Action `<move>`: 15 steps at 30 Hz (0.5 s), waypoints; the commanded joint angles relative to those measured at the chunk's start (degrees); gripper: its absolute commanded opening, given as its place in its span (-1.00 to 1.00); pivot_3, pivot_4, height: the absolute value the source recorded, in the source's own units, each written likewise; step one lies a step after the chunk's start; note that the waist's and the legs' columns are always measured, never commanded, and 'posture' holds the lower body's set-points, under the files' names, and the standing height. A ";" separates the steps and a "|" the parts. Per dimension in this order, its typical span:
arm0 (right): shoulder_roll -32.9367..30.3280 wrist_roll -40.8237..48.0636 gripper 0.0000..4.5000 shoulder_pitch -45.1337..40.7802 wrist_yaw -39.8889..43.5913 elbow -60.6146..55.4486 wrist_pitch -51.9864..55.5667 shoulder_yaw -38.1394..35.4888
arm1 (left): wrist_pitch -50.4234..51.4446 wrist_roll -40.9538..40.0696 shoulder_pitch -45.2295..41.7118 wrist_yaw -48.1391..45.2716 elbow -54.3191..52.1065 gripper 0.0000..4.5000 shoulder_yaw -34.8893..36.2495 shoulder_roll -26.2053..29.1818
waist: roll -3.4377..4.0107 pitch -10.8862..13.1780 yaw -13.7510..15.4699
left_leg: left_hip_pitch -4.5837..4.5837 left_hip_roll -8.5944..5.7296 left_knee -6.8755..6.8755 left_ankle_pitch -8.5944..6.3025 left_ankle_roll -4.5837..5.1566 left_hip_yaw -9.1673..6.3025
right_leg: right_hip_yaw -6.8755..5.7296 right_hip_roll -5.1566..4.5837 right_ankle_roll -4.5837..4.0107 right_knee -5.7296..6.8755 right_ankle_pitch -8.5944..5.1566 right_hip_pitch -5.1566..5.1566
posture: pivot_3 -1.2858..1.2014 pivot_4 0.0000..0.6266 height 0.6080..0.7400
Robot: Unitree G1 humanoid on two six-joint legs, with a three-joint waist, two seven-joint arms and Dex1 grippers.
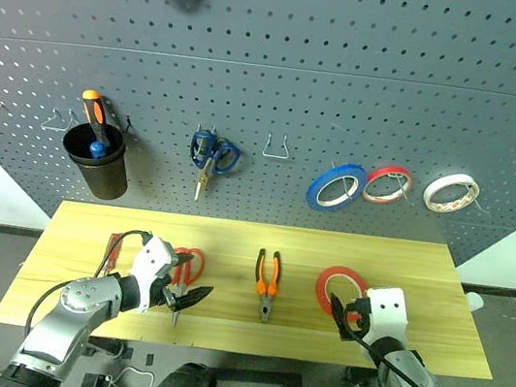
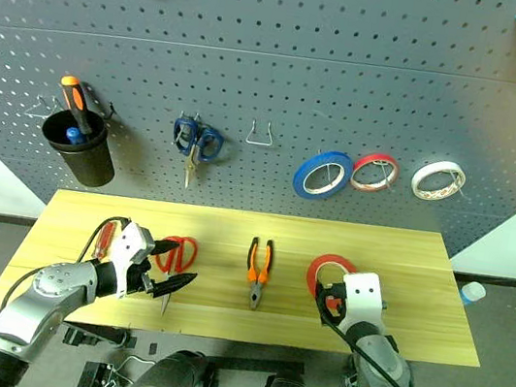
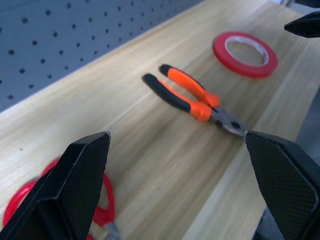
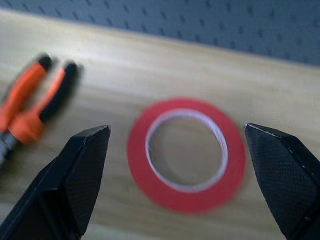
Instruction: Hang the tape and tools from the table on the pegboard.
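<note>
Tape, the wide red hollow-centred roll [image 4: 186,152], lies flat on the light yellow plank table [image 1: 423,269] just ahead of the right gripper [image 4: 185,200], centred between its wide, empty jaws.

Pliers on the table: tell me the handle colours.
Orange and black handles on the pliers, clearest in the left wrist view.

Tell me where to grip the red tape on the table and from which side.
Pinch the near wall of the red tape: it lies flat on the table, hollow centre up. Probably best from above, one finger inside the ring, one outside. The right gripper is open beside it.
</note>
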 commanded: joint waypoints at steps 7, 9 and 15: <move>-0.90 -2.14 1.00 -3.33 0.87 -2.52 3.62 1.56 | 2.08 -0.55 -1.72 -1.72 -4.61 0.99 -0.65 2.23 | -0.08 3.42 -1.47 | -0.03 0.09 -0.12 0.01 -0.01 0.03 | 0.00 -0.01 -0.05 -0.05 0.02 0.04 | 0.06 -0.19 0.77; -1.08 -2.71 1.00 -6.31 1.40 -0.16 3.84 2.42 | 2.19 0.52 -3.68 -2.01 -3.84 0.99 -1.76 2.47 | -0.16 4.44 -1.71 | -0.10 0.09 -0.21 0.02 -0.02 0.05 | 0.00 -0.02 -0.05 -0.10 0.02 -0.06 | 0.06 -0.11 0.77; -1.50 -3.71 1.00 -10.57 2.38 4.29 3.72 3.30 | 3.13 1.05 -6.25 -2.59 -4.30 0.99 -3.56 3.13 | -0.38 6.12 -2.87 | -0.53 0.13 -0.32 0.25 -0.40 0.16 | 0.00 -0.02 -0.08 -0.09 0.06 -0.54 | 0.06 -0.01 0.77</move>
